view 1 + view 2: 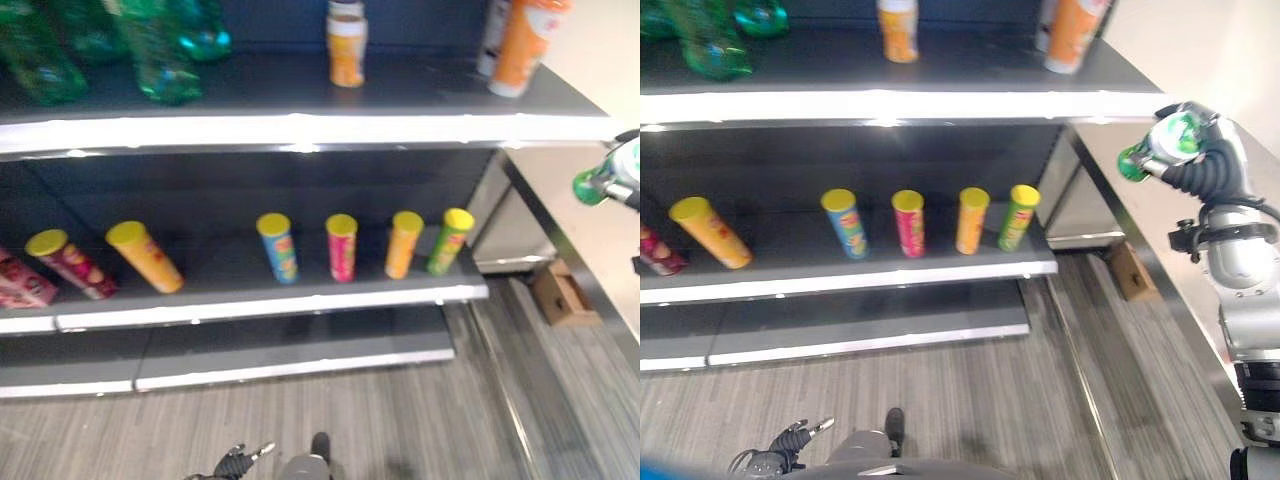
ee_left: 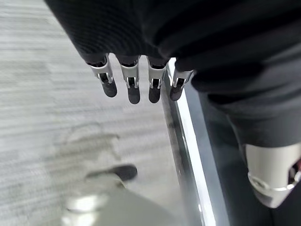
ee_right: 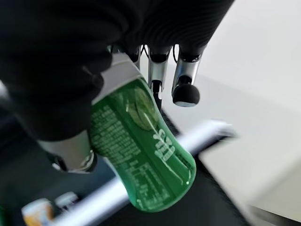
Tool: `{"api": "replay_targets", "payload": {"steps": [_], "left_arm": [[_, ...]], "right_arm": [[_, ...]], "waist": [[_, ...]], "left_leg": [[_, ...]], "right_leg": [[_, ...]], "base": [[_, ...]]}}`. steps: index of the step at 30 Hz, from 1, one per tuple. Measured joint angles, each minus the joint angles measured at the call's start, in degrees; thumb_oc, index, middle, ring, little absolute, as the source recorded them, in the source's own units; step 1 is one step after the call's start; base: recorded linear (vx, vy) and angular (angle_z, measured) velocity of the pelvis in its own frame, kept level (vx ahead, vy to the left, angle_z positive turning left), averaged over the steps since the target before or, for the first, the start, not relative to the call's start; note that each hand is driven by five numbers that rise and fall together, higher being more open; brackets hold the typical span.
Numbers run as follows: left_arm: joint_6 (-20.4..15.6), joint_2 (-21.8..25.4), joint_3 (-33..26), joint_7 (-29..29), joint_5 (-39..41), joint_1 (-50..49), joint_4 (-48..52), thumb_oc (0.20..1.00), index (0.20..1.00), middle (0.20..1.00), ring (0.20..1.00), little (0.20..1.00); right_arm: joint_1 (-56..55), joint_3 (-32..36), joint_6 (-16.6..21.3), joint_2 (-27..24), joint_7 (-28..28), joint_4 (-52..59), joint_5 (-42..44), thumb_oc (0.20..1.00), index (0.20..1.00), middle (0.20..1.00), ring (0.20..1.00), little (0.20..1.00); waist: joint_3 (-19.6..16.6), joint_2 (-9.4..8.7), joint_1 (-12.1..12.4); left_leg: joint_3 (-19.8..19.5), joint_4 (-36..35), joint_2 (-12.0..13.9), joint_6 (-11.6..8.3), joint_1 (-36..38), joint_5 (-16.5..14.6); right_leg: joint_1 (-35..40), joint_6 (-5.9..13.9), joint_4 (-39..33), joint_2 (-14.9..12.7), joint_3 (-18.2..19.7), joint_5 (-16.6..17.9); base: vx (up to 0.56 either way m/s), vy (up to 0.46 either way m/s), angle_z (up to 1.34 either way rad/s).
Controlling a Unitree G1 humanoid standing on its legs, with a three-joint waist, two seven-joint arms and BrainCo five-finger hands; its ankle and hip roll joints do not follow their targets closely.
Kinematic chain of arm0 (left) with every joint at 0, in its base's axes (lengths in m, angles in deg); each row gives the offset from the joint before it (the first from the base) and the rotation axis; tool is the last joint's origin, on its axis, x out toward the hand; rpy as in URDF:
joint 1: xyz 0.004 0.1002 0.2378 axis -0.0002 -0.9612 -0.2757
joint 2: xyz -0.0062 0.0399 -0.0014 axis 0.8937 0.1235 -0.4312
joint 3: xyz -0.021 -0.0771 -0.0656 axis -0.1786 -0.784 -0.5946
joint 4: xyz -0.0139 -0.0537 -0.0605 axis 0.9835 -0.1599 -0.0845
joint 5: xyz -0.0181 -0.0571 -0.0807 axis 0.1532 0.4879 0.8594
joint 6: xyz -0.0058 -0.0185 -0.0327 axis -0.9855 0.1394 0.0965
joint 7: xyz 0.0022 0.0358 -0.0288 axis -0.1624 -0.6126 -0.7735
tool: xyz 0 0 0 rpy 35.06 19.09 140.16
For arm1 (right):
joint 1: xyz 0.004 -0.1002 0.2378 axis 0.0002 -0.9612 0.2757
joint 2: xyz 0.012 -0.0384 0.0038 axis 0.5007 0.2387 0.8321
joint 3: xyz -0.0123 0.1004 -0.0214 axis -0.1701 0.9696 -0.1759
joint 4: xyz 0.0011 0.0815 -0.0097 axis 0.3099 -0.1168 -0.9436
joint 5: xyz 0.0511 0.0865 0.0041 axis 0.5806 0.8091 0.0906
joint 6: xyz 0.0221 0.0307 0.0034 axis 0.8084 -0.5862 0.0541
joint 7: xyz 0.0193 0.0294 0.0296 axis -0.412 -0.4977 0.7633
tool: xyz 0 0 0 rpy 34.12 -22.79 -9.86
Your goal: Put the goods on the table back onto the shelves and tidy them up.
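Observation:
My right hand [image 1: 1200, 172] is raised just past the right end of the top shelf [image 1: 940, 103], shut on a green plastic bottle [image 1: 1178, 136] held tilted. In the right wrist view the bottle [image 3: 146, 155] lies across the palm, with the thumb on one side and the fingers [image 3: 185, 82] on the other. Several more green bottles [image 1: 150, 50] stand at the left of the top shelf. My left hand [image 1: 790, 440] hangs low over the floor with straight fingers [image 2: 133, 87] and holds nothing.
An orange bottle [image 1: 346, 45] and an orange can [image 1: 525, 45] stand on the top shelf. Several chip cans [image 1: 340, 245] stand or lean along the middle shelf [image 1: 270, 305]. A cardboard box [image 1: 560, 292] sits on the floor right of the shelves, beside a pale wall.

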Motion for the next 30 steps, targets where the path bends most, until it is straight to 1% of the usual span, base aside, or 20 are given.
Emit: {"api": "replay_targets", "payload": {"steps": [1,2,3,4,5,6,7,9,10,11,12,15,16,19,21,22,24,26,28,30], "left_arm": [[0.2,0.0,0.4,0.0,0.0,-0.1,0.1,1.0,1.0,1.0,1.0,1.0],[0.2,0.8,0.9,-0.2,0.0,0.0,1.8,1.0,1.0,1.0,1.0,1.0],[0.2,1.6,0.8,-0.2,0.0,0.2,2.0,1.0,1.0,1.0,1.0,1.0],[0.4,2.3,0.8,-0.4,0.0,0.5,2.2,1.0,1.0,1.0,1.0,1.0],[0.5,2.8,0.8,-0.5,0.0,0.9,2.4,1.0,1.0,1.0,1.0,1.0],[0.5,2.7,0.7,-0.5,0.0,1.0,2.7,1.0,1.0,1.0,1.0,1.0],[0.3,2.4,0.6,-0.5,0.1,1.0,3.1,1.0,1.0,1.0,1.0,1.0],[0.2,2.2,-0.4,-0.5,0.1,0.7,3.3,1.0,1.0,1.0,1.0,1.0],[0.3,2.2,-1.0,-0.5,0.1,0.3,3.1,1.0,1.0,1.0,1.0,1.0],[0.2,2.0,-2.1,-0.4,0.2,-0.1,3.4,1.0,1.0,1.0,1.0,1.0],[0.2,1.7,-2.7,-0.5,0.2,-0.2,3.3,1.0,1.0,1.0,1.0,1.0],[0.2,1.5,-3.0,-0.6,0.2,-0.4,3.3,1.0,1.0,1.0,1.0,1.0],[0.2,1.3,-2.9,-0.6,0.2,0.2,2.9,1.0,1.0,1.0,1.0,1.0],[0.1,0.5,-3.0,-0.5,0.2,0.4,1.5,1.0,1.0,1.0,1.0,1.0],[0.2,0.2,-3.0,-0.2,0.2,-1.4,1.1,1.0,1.0,1.0,1.0,1.0],[0.2,0.1,-2.9,-0.2,0.2,-2.1,1.1,1.0,1.0,1.0,1.0,1.0],[0.2,-0.2,-2.4,0.1,0.2,-3.1,0.7,1.0,1.0,1.0,1.0,1.0],[0.2,-0.5,-2.3,0.3,0.2,-3.1,0.8,1.0,1.0,1.0,1.0,1.0],[0.2,-1.1,-1.2,0.8,0.3,-2.9,1.1,1.0,1.0,1.0,1.0,1.0],[0.2,-1.4,-0.7,1.1,0.3,-2.5,1.2,1.0,1.0,1.0,1.0,1.0]], "right_arm": [[-0.1,-0.6,-0.5,-0.8,-0.1,0.6,0.0,0.2,0.2,0.2,0.2,0.2],[0.0,-1.6,-0.4,-1.9,-0.2,2.2,0.0,0.2,0.2,0.2,0.2,0.2],[0.3,-2.3,-0.1,-2.4,-0.2,3.1,-0.1,0.2,0.2,0.2,0.2,0.2],[0.0,-2.4,0.1,-2.9,-0.2,4.1,-0.3,0.2,0.2,0.2,0.2,0.2],[-0.5,-2.5,0.3,-3.5,-0.2,5.1,-1.6,0.2,0.2,0.2,0.2,0.2],[-0.9,-2.5,0.3,-4.8,-0.2,5.7,-2.3,0.2,0.2,0.2,0.2,0.2],[-0.7,-2.5,0.3,-5.8,-0.1,6.1,-2.3,0.2,0.2,0.2,0.2,0.2],[-0.6,-1.3,0.8,-6.3,-0.2,7.4,-2.2,0.2,0.2,0.2,0.2,0.2],[0.3,-0.6,0.9,-6.3,-0.3,8.3,-2.2,0.2,0.2,0.2,0.2,0.2],[0.6,-0.4,1.0,-6.3,-0.4,9.0,-2.2,0.2,0.2,0.2,0.2,0.2],[0.7,-0.4,1.1,-6.3,-0.4,9.7,-2.1,0.2,0.2,0.2,0.2,0.2],[6.9,-2.1,1.2,-6.6,-0.2,9.0,-2.0,0.2,0.2,0.2,0.2,0.2],[12.0,-4.9,1.3,-7.5,-0.1,6.3,-1.0,0.2,0.2,0.2,0.2,0.2],[16.9,-12.0,0.9,-7.5,2.1,1.2,4.2,0.2,0.2,0.2,0.2,0.2],[17.0,-13.4,1.0,-7.3,4.4,1.2,8.0,0.2,0.2,0.2,0.2,0.2],[17.3,-13.9,1.1,-7.0,5.2,0.7,9.4,0.2,0.2,0.2,0.2,0.2],[19.0,-16.7,1.1,-5.1,9.4,-2.0,22.1,0.2,0.2,0.2,0.2,0.2],[19.4,-18.2,1.0,-4.7,12.9,-2.3,29.3,0.2,0.2,0.2,0.2,0.2],[22.0,-20.0,0.8,-0.3,14.9,-4.4,34.8,0.2,0.2,0.2,0.2,0.2],[26.7,-22.5,0.6,-0.4,15.2,-9.3,36.8,0.2,0.2,0.2,0.2,0.2]], "waist": [[-0.1,0.33,-1.0],[-1.0,1.17,-1.2],[-0.7,0.67,-0.7],[-0.6,0.33,-0.7],[-0.1,0.66,-2.1],[0.2,0.89,-3.0],[0.3,1.18,-2.4],[0.2,1.35,-2.6],[0.5,1.16,-2.9],[0.3,0.74,-3.6],[0.3,0.45,-3.6],[0.0,-1.73,-3.2],[-0.1,-3.66,-2.5],[-0.1,-3.61,-2.2],[-0.3,-2.05,-2.1],[-0.4,-1.51,-2.0],[-1.2,-0.59,-2.2],[-1.3,-0.51,-2.0],[-1.5,-0.51,-1.9],[-2.2,-0.44,-0.6]], "left_leg": [[-1.4,-0.1,-0.8,0.71,0.4,0.0],[-2.1,-1.9,-1.4,1.71,2.0,0.5],[-2.2,-2.1,-1.9,1.72,2.1,0.7],[-3.8,-2.5,-2.4,3.61,2.2,1.0],[-5.5,-2.8,-2.3,3.4,2.2,1.5],[-6.4,-3.2,-2.3,3.03,2.6,1.9],[-6.1,-3.8,-2.4,3.01,3.3,1.9],[-6.4,-4.8,-2.5,2.65,4.2,1.7],[-6.3,-5.1,-2.7,2.58,4.3,1.7],[-6.6,-5.6,-2.9,2.37,4.9,1.6],[-6.7,-5.9,-3.0,1.88,5.4,1.2],[-6.0,-5.9,-3.0,1.31,5.2,0.9],[-5.6,-5.8,-2.9,0.54,5.1,0.7],[-6.3,-6.9,0.5,-3.11,5.6,1.0],[-6.6,-7.9,3.1,-4.87,6.2,1.5],[-6.6,-7.9,3.5,-5.02,6.2,1.5],[-6.6,-8.3,4.0,-5.4,6.2,1.6],[-6.6,-8.1,4.2,-5.15,6.4,1.8],[-6.5,-8.0,4.2,-5.13,6.5,1.8],[-6.5,-8.0,4.2,-5.14,6.5,1.9]], "right_leg": [[-1.6,-1.0,6.1,-2.2,0.3,1.1],[-7.1,0.5,12.9,-4.0,4.5,1.2],[-10.1,0.86,14.5,-3.9,5.9,0.6],[-13.2,0.72,15.6,-2.4,8.1,-1.4],[-14.4,-0.33,14.9,0.5,10.4,-3.4],[-15.4,-0.14,12.9,2.1,10.7,-4.1],[-16.4,-0.22,10.7,3.0,10.9,-4.4],[-16.8,-0.1,-0.5,5.4,11.2,-4.0],[-16.3,0.16,-8.6,6.6,11.3,-2.8],[-15.0,0.61,-16.2,7.6,11.4,0.4],[-13.5,0.49,-18.1,8.0,11.4,2.0],[-9.0,0.2,-20.5,8.2,11.7,5.4],[-5.2,1.52,-22.7,8.8,12.3,7.3],[-4.6,-0.06,-22.7,12.1,11.6,4.7],[-4.3,-1.55,-22.7,14.7,11.4,3.5],[-4.2,-1.81,-22.7,15.0,11.4,3.4],[-4.3,-2.14,-22.7,15.6,11.4,3.2],[-4.3,-2.33,-22.7,15.8,11.4,3.2],[-4.3,-2.35,-22.7,15.8,11.5,3.2],[-4.3,-2.38,-22.7,15.9,11.5,3.1]], "base": [[0.0,0.173,1.09],[0.02,0.165,0.79],[0.0,0.089,0.44],[0.06,-0.01,0.47],[0.06,-0.029,0.74],[0.09,-0.07,0.65],[0.06,-0.089,0.24],[0.08,-0.113,-0.01],[0.09,-0.108,0.12],[0.07,-0.116,0.09],[0.08,-0.126,0.1],[0.07,-0.109,-0.17],[0.1,-0.15,-0.22],[0.1,-0.122,0.01],[0.1,-0.09,0.04],[0.09,-0.081,-0.04],[0.06,-0.037,-0.02],[0.07,-0.024,0.0],[0.04,-0.009,-0.04],[0.0,-0.018,0.02]]}}
